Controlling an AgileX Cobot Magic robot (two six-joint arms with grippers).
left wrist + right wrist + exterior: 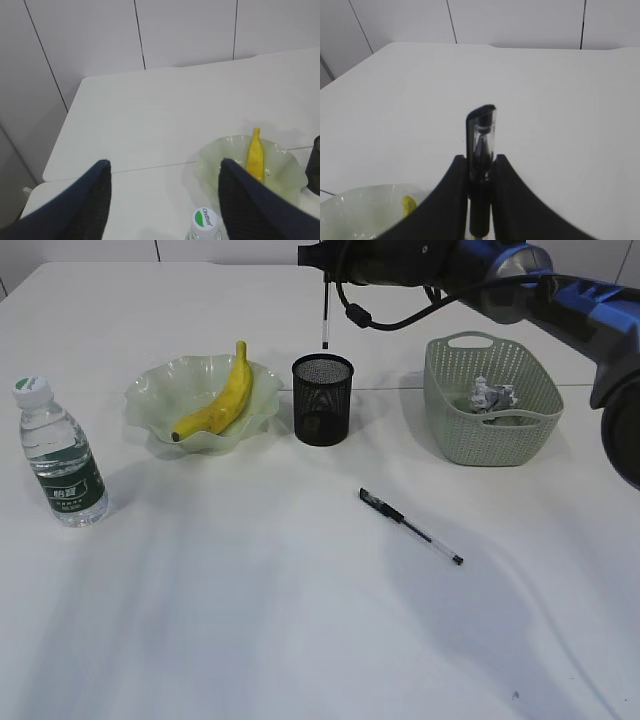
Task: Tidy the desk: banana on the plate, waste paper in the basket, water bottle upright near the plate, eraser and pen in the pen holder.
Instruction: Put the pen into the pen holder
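My right gripper (325,262) (480,159) is shut on a black pen (325,318) (481,132), which hangs upright just above the black mesh pen holder (322,400). A second pen (410,526) lies on the table in front of the holder. The banana (225,400) (255,157) rests on the pale green plate (150,395). Crumpled waste paper (492,396) sits inside the green basket (490,435). The water bottle (60,455) stands upright left of the plate. My left gripper (164,162) is open above and in front of its cap (206,220), not touching it. The eraser is out of view.
The basket stands right of the pen holder, and the right arm (540,290) reaches over it from the right. The table's far edge (150,72) meets a white panelled wall.
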